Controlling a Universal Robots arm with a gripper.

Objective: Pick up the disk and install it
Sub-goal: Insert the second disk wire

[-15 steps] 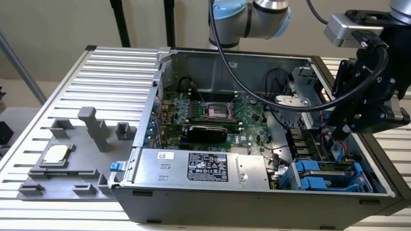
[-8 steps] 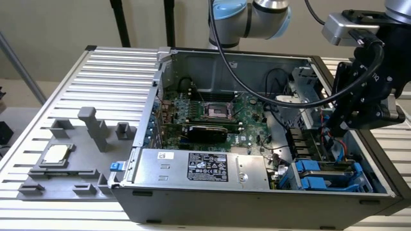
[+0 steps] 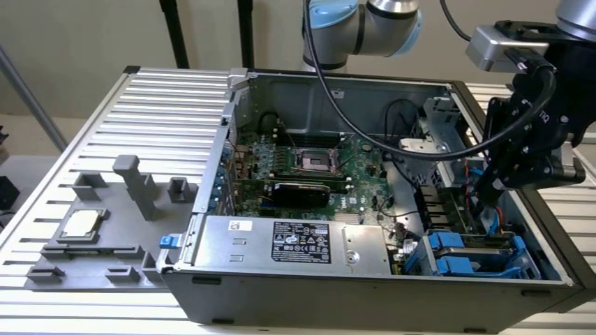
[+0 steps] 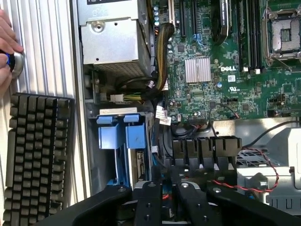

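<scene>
Jaws of the gripper (image 3: 490,183) hang inside the open computer case (image 3: 373,293), low over its drive bay side; they are slightly open, and nothing can be seen held between them. Just below and in front of the jaws sits the disk (image 4: 136,165), standing on edge in the bay with its blue rails (image 4: 126,133) uppermost. Beyond the jaws lies the green motherboard (image 3: 308,164). Beside the disk sits a silver box (image 3: 289,244) with a black label. Outside the case, well away from the jaws, a keyboard (image 4: 35,155) rests on the bench (image 3: 158,105), and a person's hand (image 4: 7,47) rests on a round button there.
</scene>
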